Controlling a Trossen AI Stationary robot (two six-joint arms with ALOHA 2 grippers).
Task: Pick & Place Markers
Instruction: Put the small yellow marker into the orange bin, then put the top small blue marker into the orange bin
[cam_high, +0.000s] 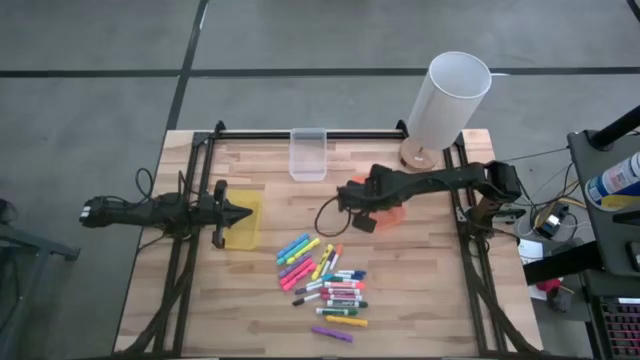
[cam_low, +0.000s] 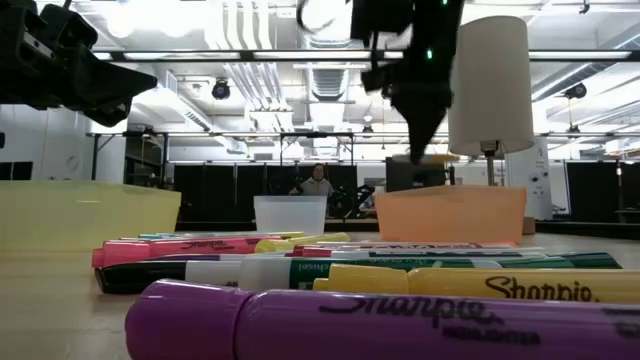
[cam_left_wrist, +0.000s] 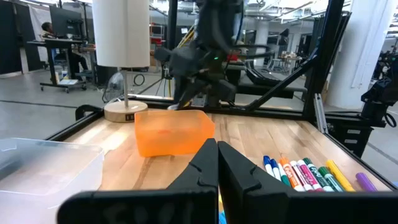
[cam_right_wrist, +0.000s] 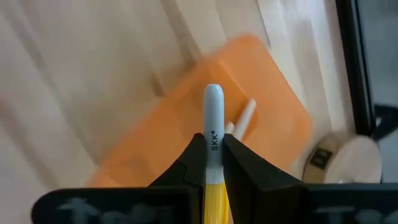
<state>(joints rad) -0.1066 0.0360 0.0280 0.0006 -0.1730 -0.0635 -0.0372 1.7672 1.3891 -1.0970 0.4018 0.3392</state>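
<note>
While the left hand (cam_left_wrist: 217, 163) waits pressed together, the right hand (cam_right_wrist: 213, 152) pinches a marker (cam_right_wrist: 212, 124) — white-tipped, yellow-barrelled.

Left wrist camera: closed dark fingers pointing across the wooden table at an orange bin and the other arm.

The left gripper (cam_left_wrist: 217, 163) has its two dark fingers pressed together, tips meeting in a point, nothing between them. Past them stands a translucent orange plastic bin (cam_left_wrist: 174, 132) on the pale wooden tabletop (cam_left_wrist: 273, 138). The right gripper (cam_left_wrist: 186, 93) hangs just above the bin's far rim. A clear plastic bin (cam_left_wrist: 46, 163) sits near one side, a row of slim coloured-cap markers (cam_left_wrist: 305, 174) on the other. A white cylindrical lamp on a round wooden base (cam_left_wrist: 121, 62) stands behind.
</note>
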